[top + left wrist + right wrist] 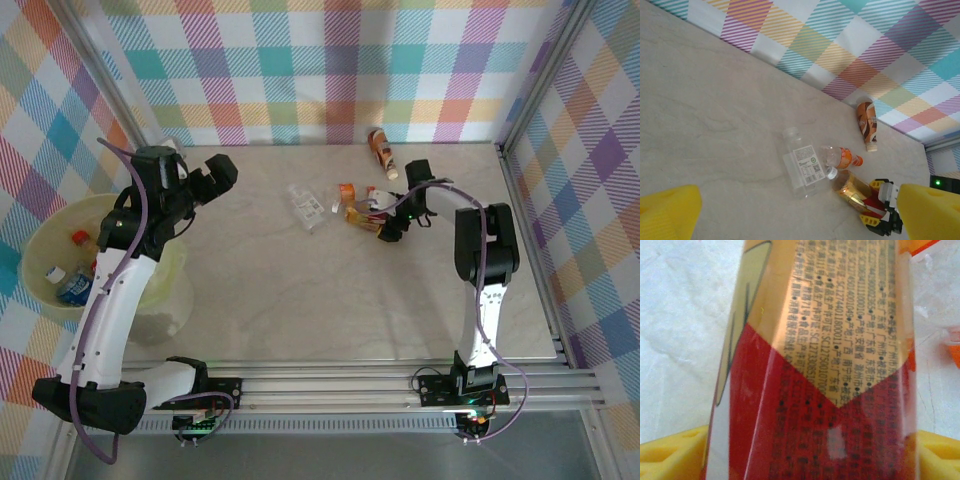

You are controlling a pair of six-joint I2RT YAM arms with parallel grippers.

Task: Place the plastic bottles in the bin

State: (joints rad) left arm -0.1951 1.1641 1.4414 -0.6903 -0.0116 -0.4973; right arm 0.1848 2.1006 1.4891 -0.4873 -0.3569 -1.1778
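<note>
Several bottles [308, 208] lie loose on the tabletop [300, 300], others already in the bin [33, 245]. Right pincer [390, 222] straddles the gold-red bottle [362, 216], but whether it grips yet is unclear. It should squeeze mid-body, squarely, then lift clear. Left pincer [208, 182] hangs wide open.

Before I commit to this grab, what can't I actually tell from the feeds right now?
- Right wrist view: the gold-and-red bottle sits so close that both its ends are cut off. It is unclear whether the yellow pads press on it.
- Top view: the left arm covers part of the bin, so its bottle count is unknown.
- Top view: the right claw is too small to judge its grip.
</note>
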